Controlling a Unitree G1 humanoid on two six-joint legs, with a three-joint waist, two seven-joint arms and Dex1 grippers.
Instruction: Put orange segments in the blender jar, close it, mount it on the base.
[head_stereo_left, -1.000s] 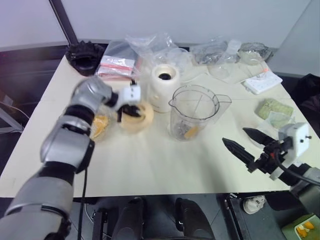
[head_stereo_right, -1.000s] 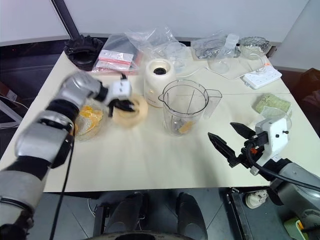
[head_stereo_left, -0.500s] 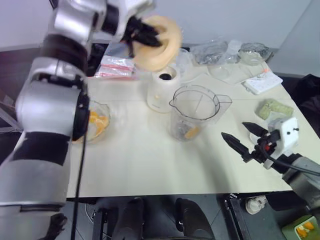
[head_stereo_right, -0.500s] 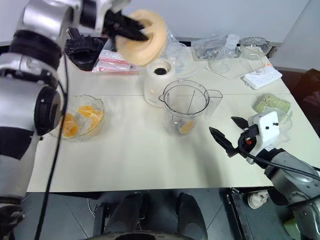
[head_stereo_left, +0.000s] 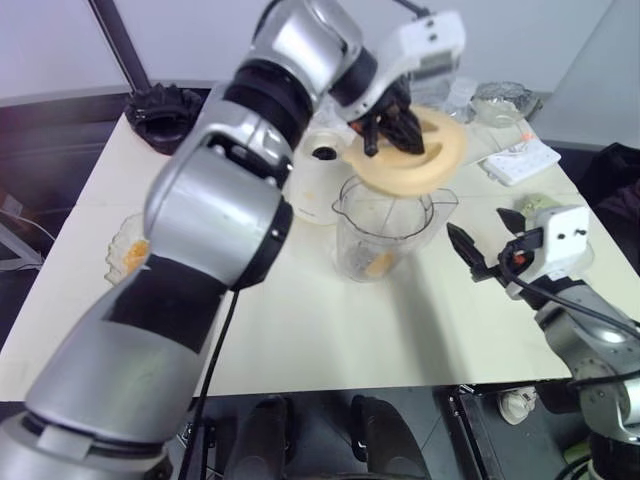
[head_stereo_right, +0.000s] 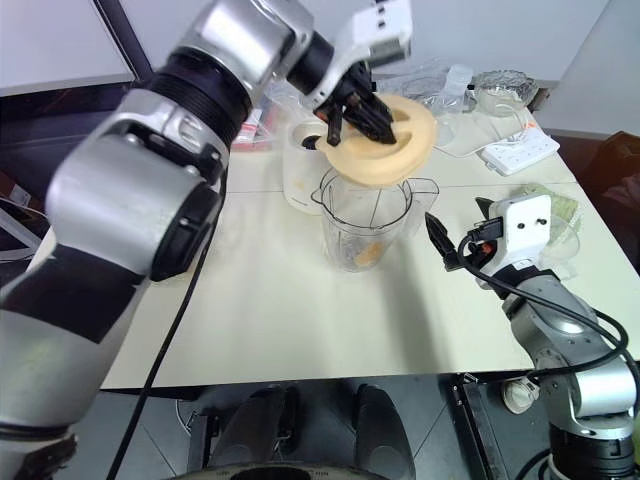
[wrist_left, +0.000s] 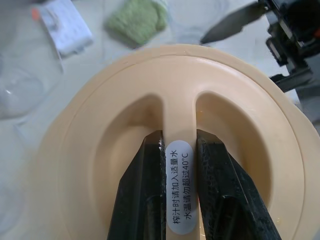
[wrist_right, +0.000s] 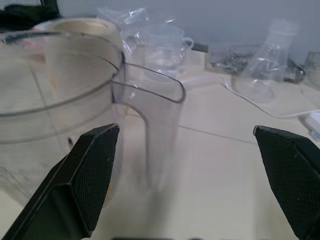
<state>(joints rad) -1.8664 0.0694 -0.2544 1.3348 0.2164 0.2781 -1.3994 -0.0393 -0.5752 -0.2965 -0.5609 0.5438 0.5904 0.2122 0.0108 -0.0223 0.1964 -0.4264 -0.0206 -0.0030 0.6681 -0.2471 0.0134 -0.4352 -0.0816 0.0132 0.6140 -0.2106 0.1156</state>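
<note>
The blender jar stands mid-surface, the base just behind-left — a lid above the jar's mouth, orange segments inside it

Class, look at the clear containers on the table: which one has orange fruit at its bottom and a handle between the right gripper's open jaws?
The blender jar, the large spouted pitcher beneath the held cream lid; the right gripper faces its handle.
</note>
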